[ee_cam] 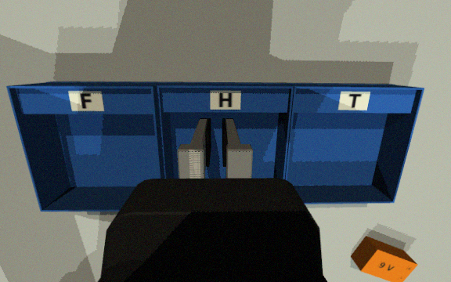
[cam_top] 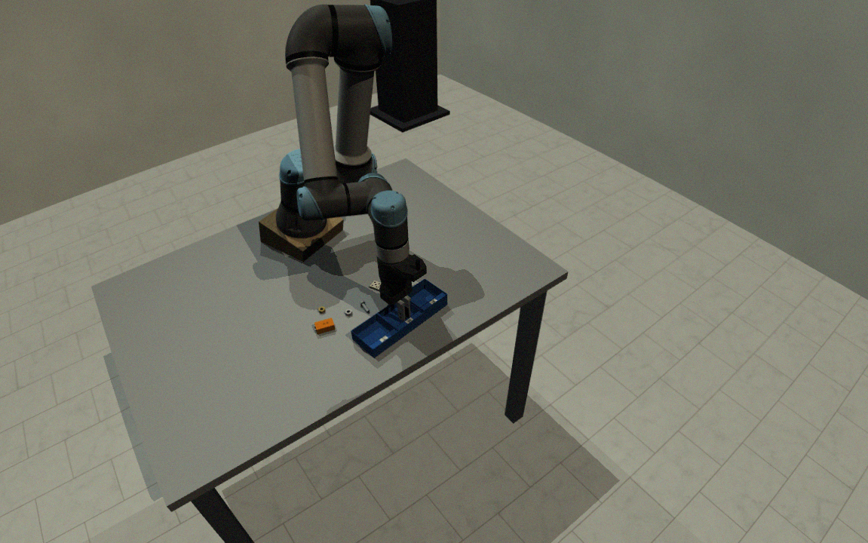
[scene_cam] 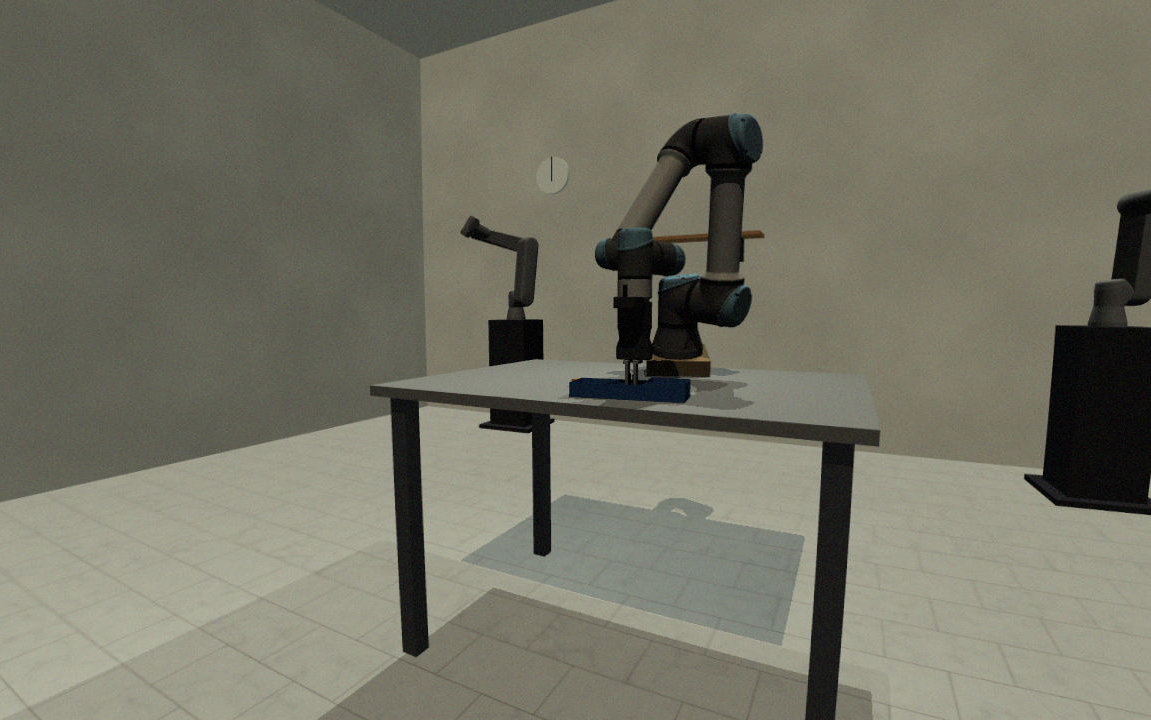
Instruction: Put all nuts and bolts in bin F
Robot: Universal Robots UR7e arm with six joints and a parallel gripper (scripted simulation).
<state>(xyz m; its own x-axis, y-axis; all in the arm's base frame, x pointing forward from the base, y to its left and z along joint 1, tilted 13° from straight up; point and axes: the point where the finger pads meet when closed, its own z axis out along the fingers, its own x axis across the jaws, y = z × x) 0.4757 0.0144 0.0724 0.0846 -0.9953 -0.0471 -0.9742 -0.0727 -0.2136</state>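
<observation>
The blue bin (cam_top: 400,316) has three compartments, marked F (ee_cam: 92,149), H (ee_cam: 225,145) and T (ee_cam: 339,149); all three look empty. My gripper (ee_cam: 216,132) (cam_top: 404,311) points straight down over compartment H, low near the bin's rim. Its fingers stand nearly shut with a narrow gap, and nothing is between them. Two nuts (cam_top: 320,310) (cam_top: 348,312) and a small bolt (cam_top: 364,305) lie on the table left of the bin. In the exterior view the gripper (scene_cam: 631,376) stands just over the bin (scene_cam: 629,388).
An orange 9V battery (ee_cam: 384,260) lies near the T end of the bin, also seen in the top view (cam_top: 323,326). A small perforated plate (cam_top: 375,284) lies behind the bin beside the gripper. The arm's base (cam_top: 300,232) stands at the table's back.
</observation>
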